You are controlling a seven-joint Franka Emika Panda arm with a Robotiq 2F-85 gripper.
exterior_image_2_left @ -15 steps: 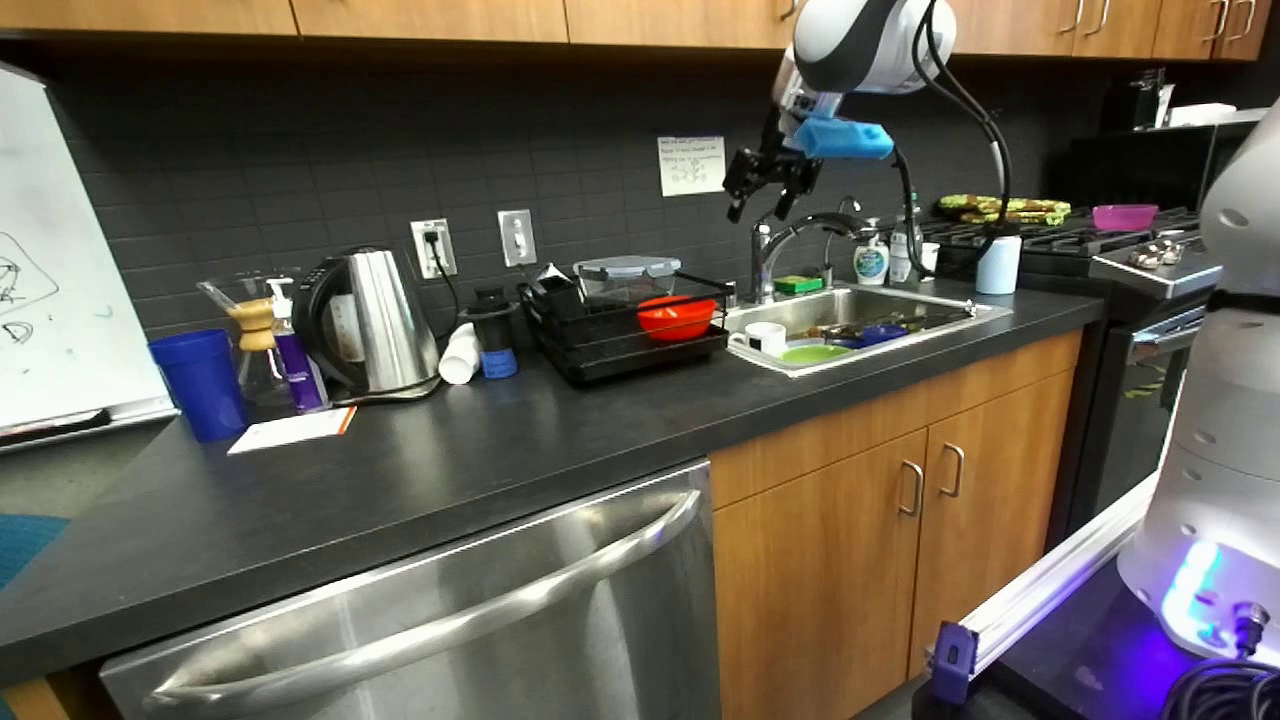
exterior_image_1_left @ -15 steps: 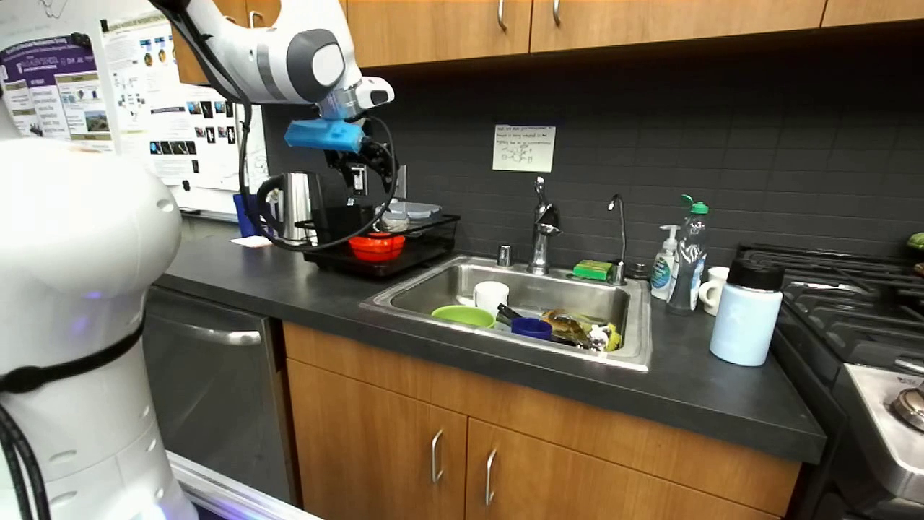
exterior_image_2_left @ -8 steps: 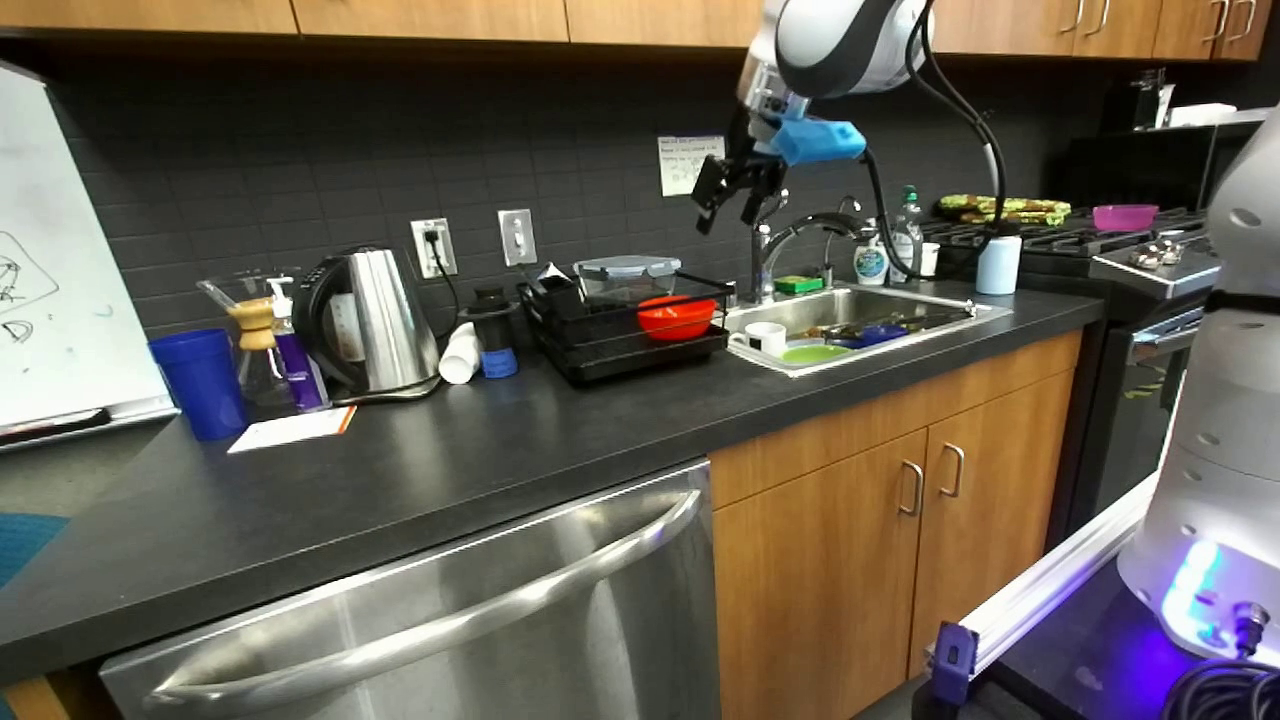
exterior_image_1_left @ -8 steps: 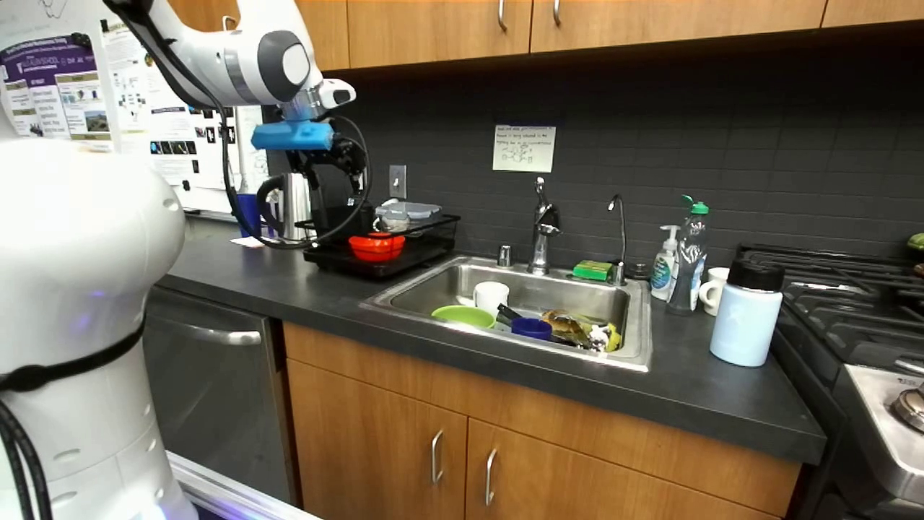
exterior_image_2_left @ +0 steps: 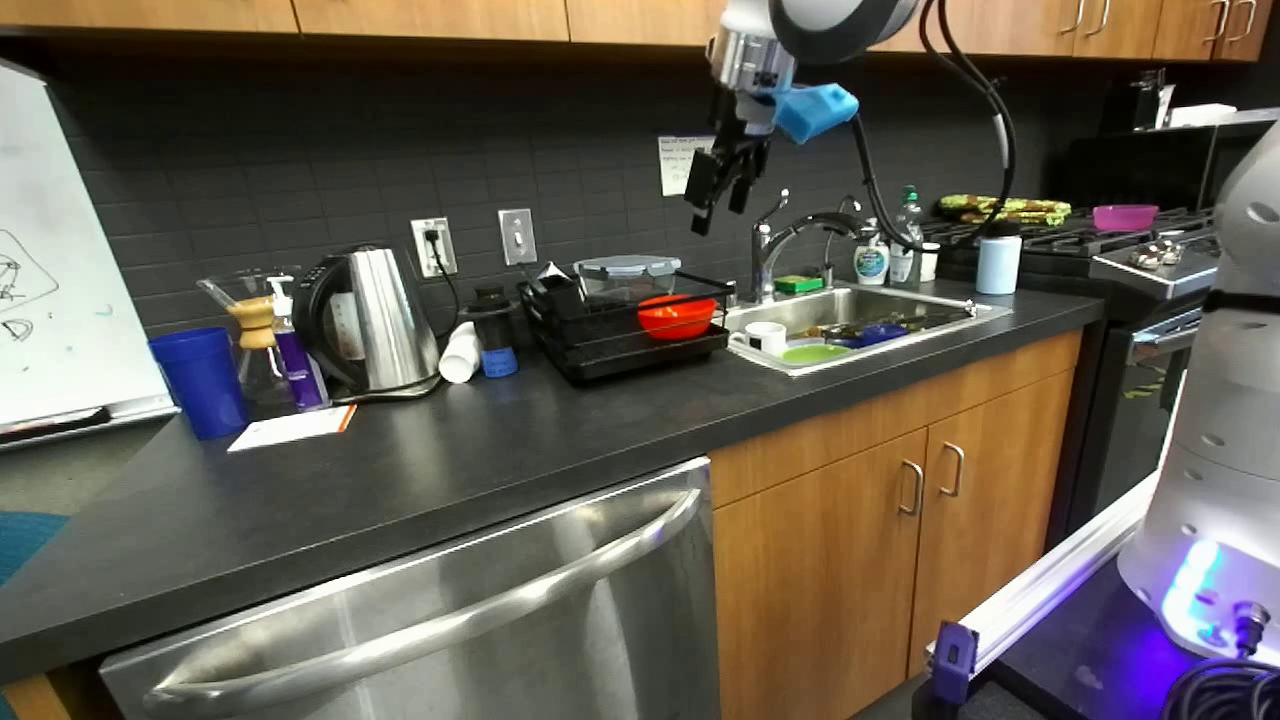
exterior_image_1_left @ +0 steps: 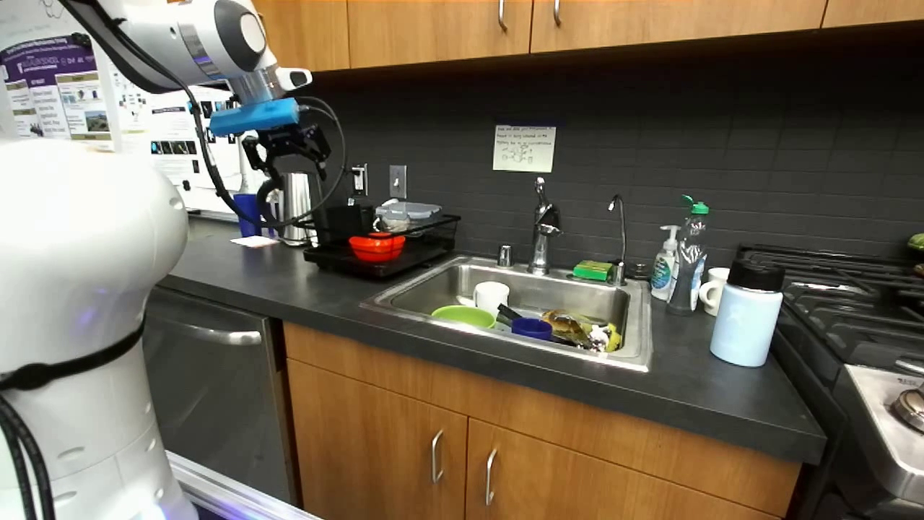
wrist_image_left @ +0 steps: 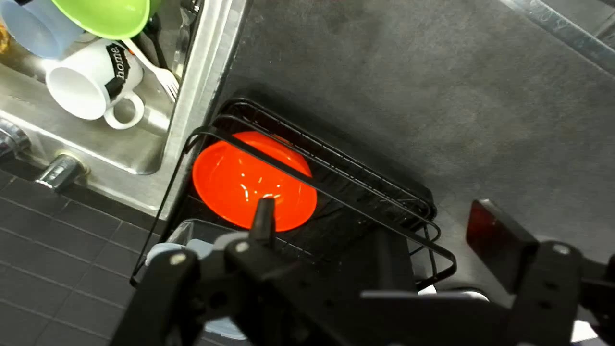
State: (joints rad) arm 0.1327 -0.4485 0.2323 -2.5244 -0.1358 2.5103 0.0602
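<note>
Behind the dark counter (exterior_image_2_left: 480, 480) the room is bounded by a tiled wall (exterior_image_2_left: 350, 180), with wooden cupboards (exterior_image_2_left: 430, 20) mounted above; at one end of the counter a stove (exterior_image_1_left: 873, 404) is set. The gripper (wrist_image_left: 375, 214) is held high over the counter, its fingers (wrist_image_left: 263, 221) spread wide apart. Beneath it, in the wrist view, a black dish rack (exterior_image_2_left: 640, 358) is seen, placed along the counter's back edge just beside the sink (exterior_image_1_left: 639, 318); in the rack's sink-side end a red bowl (exterior_image_2_left: 675, 322) is seated. Farther along the back edge a steel kettle (exterior_image_2_left: 395, 330) is stood, and near the back corner away from the stove a blue cup (exterior_image_2_left: 205, 385). By the stove-side edge a light blue bottle (exterior_image_1_left: 747, 325) is stood upright. Under the front edge a steel dishwasher (exterior_image_2_left: 650, 600) is fitted, and next to it wooden doors (exterior_image_2_left: 820, 580) are hung below the sink
</note>
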